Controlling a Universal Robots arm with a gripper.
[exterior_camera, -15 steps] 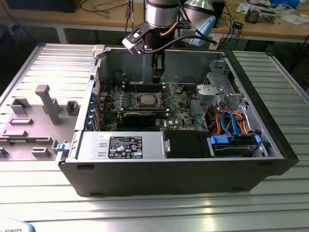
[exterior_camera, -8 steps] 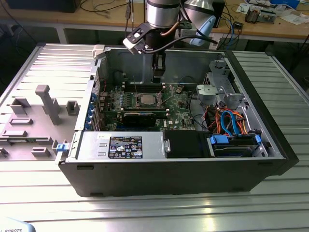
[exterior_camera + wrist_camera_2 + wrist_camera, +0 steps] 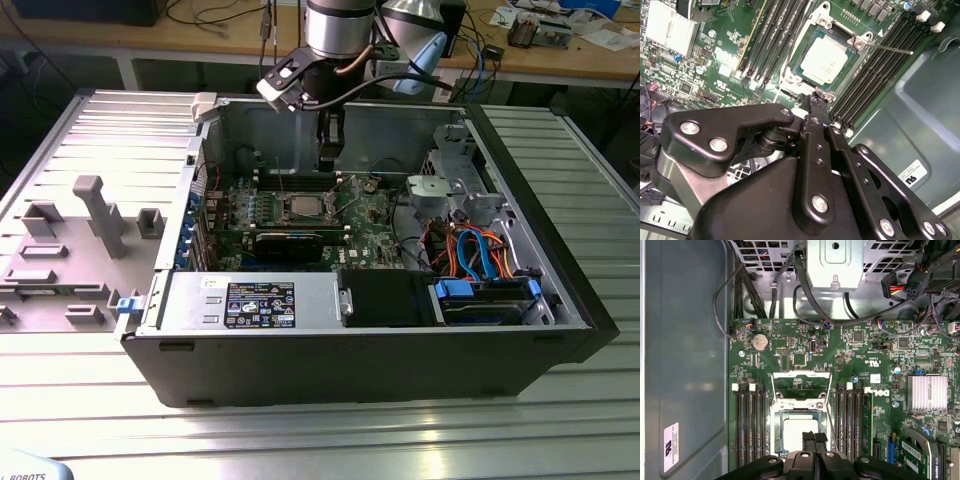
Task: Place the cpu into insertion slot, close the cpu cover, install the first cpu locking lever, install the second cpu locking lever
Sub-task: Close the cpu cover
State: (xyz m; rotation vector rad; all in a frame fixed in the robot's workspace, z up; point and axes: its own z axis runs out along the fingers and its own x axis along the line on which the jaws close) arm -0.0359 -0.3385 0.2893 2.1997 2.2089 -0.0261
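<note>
The chip [image 3: 800, 432] lies seated in the socket [image 3: 775, 432], mid-board between the memory slots [image 3: 750, 425]. The cover [image 3: 800, 374] stands open. The gripper [image 3: 815, 438], fingers pinched together with nothing between them, hovers at the chip's edge. Judged step: closing the cover, which calls for pressing the frame flat.

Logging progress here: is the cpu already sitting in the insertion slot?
Yes, in the second wrist view the cpu lies flat inside the insertion slot.

The cpu [image 3: 824, 61] has a matt silvery metal top; the circuit board [image 3: 790, 345] looks glossy green. The tool [image 3: 818, 97] is matt black metal, the tabletop [image 3: 300, 440] ribbed, shiny metal.
</note>
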